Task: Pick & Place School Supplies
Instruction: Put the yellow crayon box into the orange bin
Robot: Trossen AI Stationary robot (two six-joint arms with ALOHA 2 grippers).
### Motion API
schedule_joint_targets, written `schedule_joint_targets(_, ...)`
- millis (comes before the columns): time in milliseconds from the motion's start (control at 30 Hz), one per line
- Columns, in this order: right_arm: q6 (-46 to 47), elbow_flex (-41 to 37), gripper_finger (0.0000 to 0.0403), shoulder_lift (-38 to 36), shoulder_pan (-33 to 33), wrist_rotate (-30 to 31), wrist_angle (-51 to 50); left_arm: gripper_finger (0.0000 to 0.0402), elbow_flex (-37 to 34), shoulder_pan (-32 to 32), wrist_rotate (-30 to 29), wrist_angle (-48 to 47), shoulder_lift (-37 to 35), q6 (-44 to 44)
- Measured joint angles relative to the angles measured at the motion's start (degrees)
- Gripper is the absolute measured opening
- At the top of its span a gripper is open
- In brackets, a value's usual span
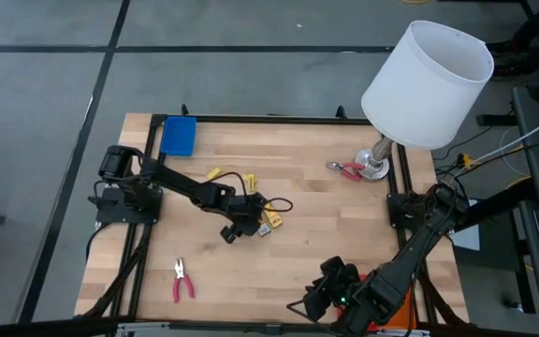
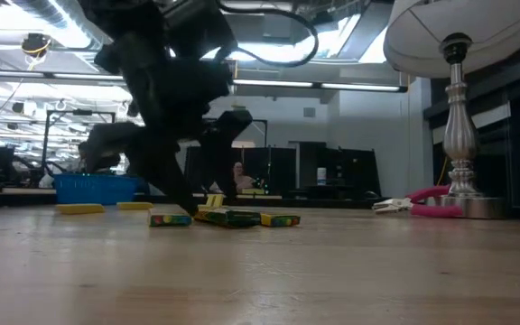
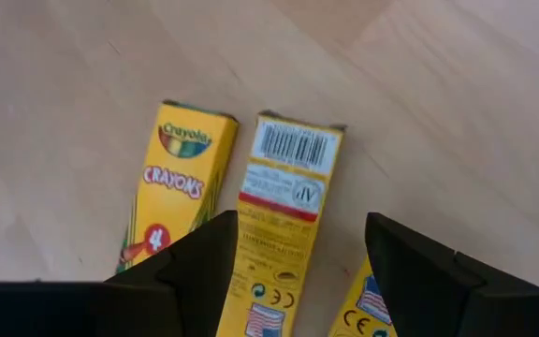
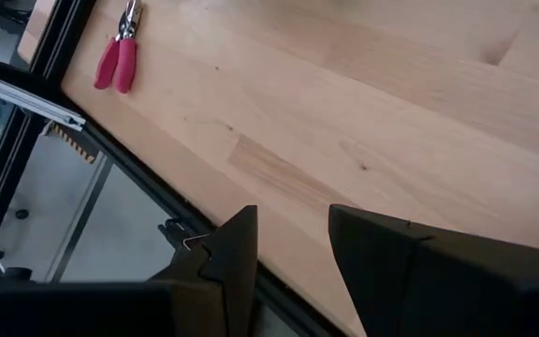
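Crayon packet flat between spread left fingers, untouched.

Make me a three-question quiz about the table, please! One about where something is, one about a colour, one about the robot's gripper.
1. Where is the blue tray?
A. a far corner on the left arm's side
B. under the lamp
C. beside the right gripper

2. What colour are the handles of the pliers?
A. green
B. red
C. white

3. What is the left gripper doing?
A. open over a crayon box
B. squeezing the pliers
C. holding the lamp

Answers: 1 A, the high view shows it there. 2 B, they look red. 3 A, its fingers stand apart over the box.
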Motion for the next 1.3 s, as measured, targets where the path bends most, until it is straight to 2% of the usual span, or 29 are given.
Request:
schedule_joint_targets(433, 5.2, 0.0, 0.0139, 0.0, 1.7, -0.2, -1.4, 0.0233, 5.4, 2.1, 1.6, 0.2, 6.3, 0.6)
schedule_joint_targets(633, 6.8, 0.0, 0.0139, 0.0, 2.4, -0.2, -1.4, 0.0233, 5.7, 2.6, 3.7, -1.5, 6.6, -2.1)
schedule_joint_targets(1300, 6.9, 0.0, 0.0139, 0.0, 2.4, 0.5, -0.3, 0.0233, 5.7, 2.4, 4.5, -5.7, 6.5, -6.5)
